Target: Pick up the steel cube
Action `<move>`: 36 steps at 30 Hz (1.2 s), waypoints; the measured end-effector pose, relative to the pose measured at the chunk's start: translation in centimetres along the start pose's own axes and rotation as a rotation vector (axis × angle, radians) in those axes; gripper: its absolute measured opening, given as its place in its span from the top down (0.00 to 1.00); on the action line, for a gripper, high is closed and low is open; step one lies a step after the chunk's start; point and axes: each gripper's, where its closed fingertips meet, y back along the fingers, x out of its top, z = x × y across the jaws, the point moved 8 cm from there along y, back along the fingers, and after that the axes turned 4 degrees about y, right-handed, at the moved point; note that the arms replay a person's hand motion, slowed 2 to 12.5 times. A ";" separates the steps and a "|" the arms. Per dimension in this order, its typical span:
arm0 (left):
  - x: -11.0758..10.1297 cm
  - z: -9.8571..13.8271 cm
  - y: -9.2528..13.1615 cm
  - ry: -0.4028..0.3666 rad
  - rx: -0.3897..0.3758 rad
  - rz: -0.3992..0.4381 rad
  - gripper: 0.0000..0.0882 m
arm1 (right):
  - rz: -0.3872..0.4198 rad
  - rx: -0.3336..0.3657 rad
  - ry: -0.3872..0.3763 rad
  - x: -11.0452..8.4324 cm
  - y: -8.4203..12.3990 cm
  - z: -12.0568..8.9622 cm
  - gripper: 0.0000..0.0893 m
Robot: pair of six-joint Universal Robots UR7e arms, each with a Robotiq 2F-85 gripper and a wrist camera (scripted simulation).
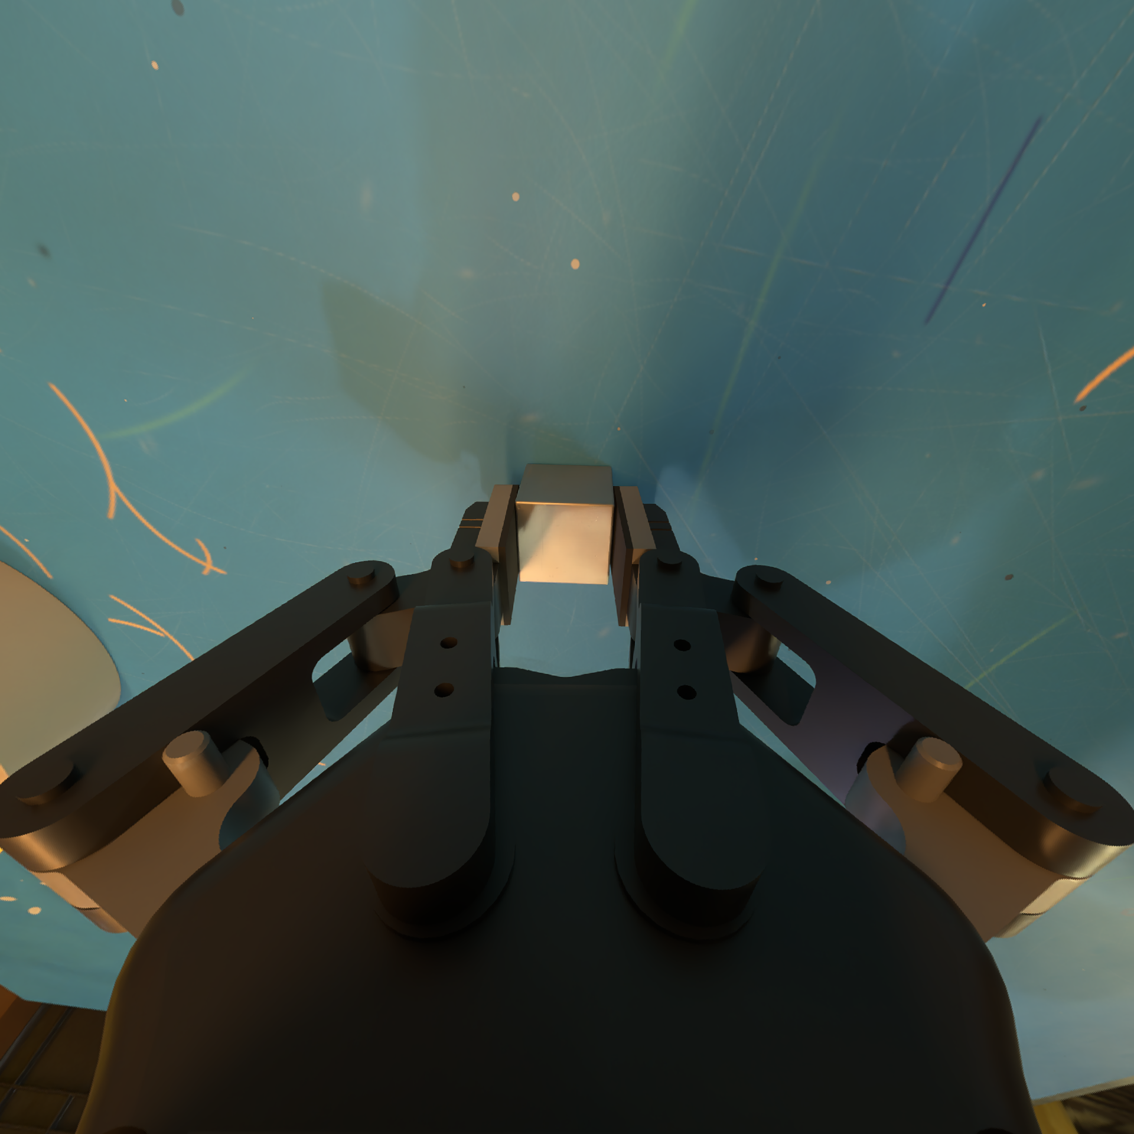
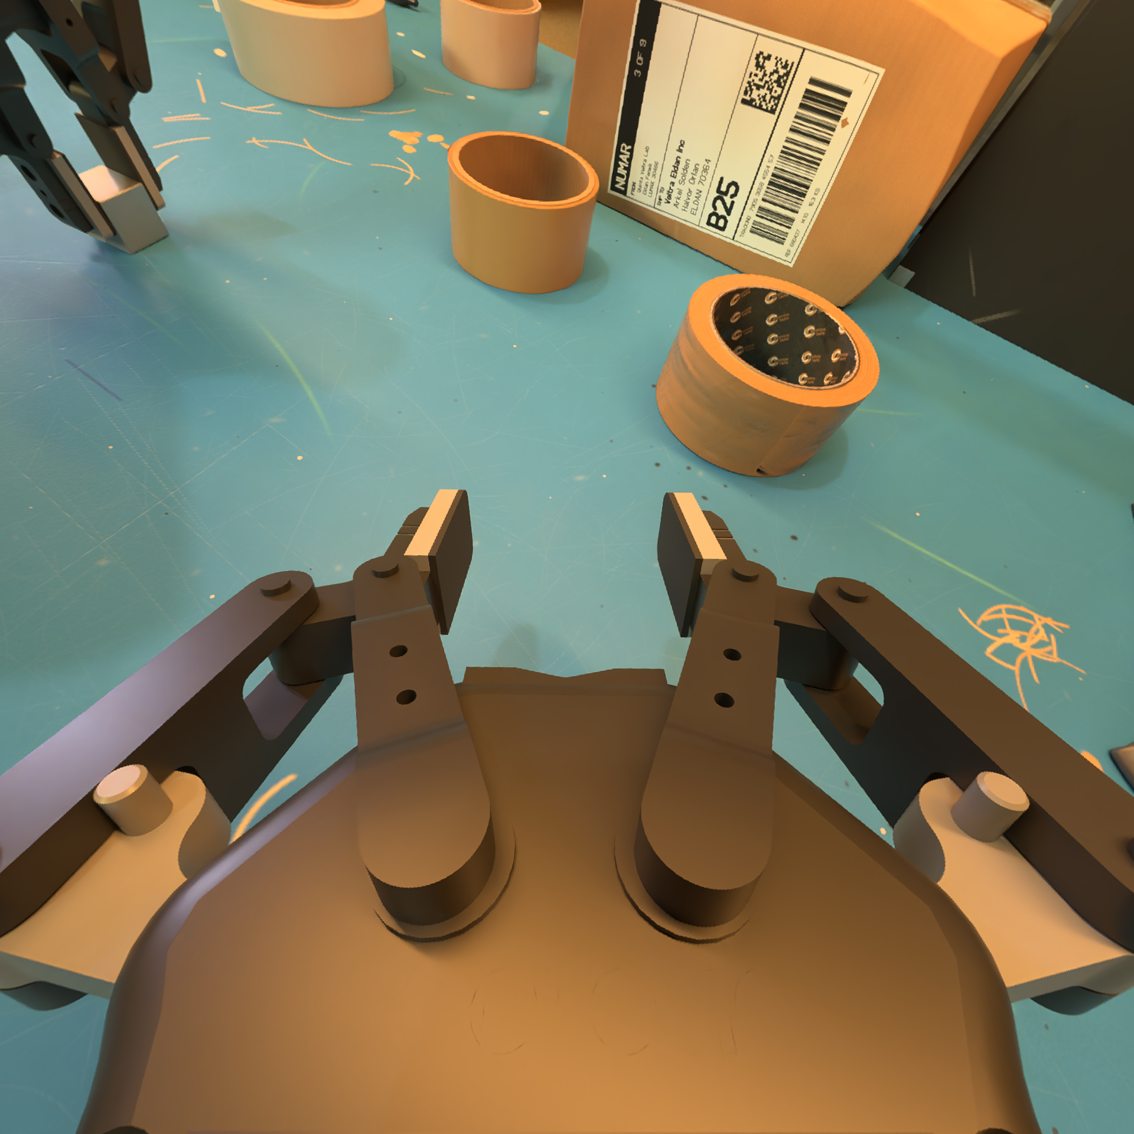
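Observation:
The steel cube [image 1: 564, 529] is a small shiny metal block held between the two pads of my left gripper [image 1: 564, 512], which is shut on it, right at the scratched teal mat [image 1: 613, 215]. The right wrist view shows the same cube [image 2: 130, 212] at the far left in the left gripper [image 2: 101, 202]. I cannot tell whether the cube rests on the mat or hangs just above it. My right gripper [image 2: 564, 534] is open and empty above the mat [image 2: 307, 399], well away from the cube.
A brown tape roll [image 2: 767, 374] lies ahead and to the right of my right gripper. An orange ring [image 2: 521, 212] stands behind it, beside a labelled cardboard box [image 2: 767, 123]. Two pale rolls [image 2: 313, 49] stand at the back. A pale rounded object [image 1: 49, 663] sits left of my left gripper.

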 end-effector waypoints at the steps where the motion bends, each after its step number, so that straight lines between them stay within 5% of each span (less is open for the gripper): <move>1: 0.0 0.0 0.0 0.001 0.001 0.000 0.70 | -0.003 -0.002 -0.001 0.0 0.0 0.0 0.38; 36: 0.2 0.3 0.3 -0.002 0.085 -0.018 0.70 | -0.041 -0.034 -0.002 -0.5 -0.3 0.5 0.32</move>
